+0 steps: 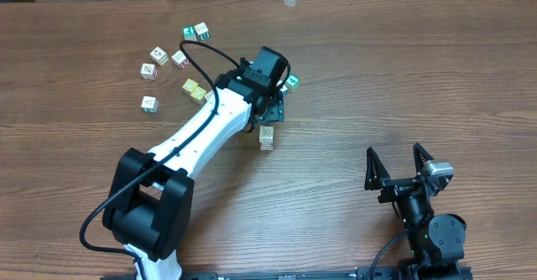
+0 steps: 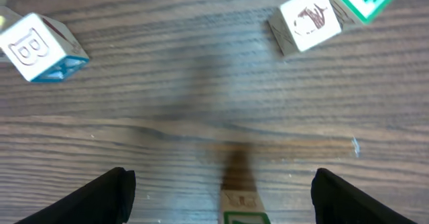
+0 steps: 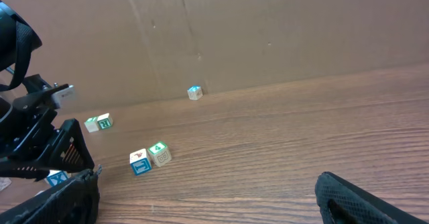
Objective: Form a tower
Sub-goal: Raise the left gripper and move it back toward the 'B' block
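Table: open wood from 12 to 4 o'clock, cardboard wall along the far edge. Left arm reaches in from 7 o'clock so the left claw hangs over the tower. Its jaws are spread wide and clear of the stack on both sides, probably a release. Right claw sits at 4 o'clock, jaws apart, empty, out of the way. Tower stands dead centre, alone. Loose cubes cluster at 10 o'clock. Two cubes sit near the left claw at 1 o'clock, so lift straight up.
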### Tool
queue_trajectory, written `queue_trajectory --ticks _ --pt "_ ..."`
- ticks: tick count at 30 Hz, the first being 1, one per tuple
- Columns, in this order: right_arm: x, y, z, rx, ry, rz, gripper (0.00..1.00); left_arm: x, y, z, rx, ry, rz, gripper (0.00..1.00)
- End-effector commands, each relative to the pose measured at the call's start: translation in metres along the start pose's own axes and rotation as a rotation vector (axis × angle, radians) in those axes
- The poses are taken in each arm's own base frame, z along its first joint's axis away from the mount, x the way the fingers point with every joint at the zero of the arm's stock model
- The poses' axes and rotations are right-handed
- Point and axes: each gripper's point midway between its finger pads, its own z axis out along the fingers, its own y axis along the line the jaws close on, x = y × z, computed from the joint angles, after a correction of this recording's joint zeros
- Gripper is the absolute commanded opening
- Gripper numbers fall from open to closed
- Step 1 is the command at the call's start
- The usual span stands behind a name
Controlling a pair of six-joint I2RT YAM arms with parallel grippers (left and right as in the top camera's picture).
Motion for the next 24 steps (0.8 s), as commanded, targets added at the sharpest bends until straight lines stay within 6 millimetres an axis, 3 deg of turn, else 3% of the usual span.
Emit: queue_trajectory --ticks 1,15,20,24 --pt "0.001 -0.001 0.0 0.001 -0.007 0.005 1.0 -0.002 0.007 0.005 -0.005 0.005 -0.013 0.82" --pt "0.001 -0.001 0.0 0.001 -0.007 0.005 1.0 -0.028 0.036 0.008 -0.031 -0.051 -0.091 0.88" --pt "0.001 -0.001 0.0 0.001 -0.007 0.005 1.0 -0.039 0.056 0.008 -0.097 -0.092 -0.117 1.0" --pt "0.001 -0.001 0.0 0.001 -0.007 0.005 1.0 -0.045 0.071 0.006 -0.161 -0.12 -0.119 1.0"
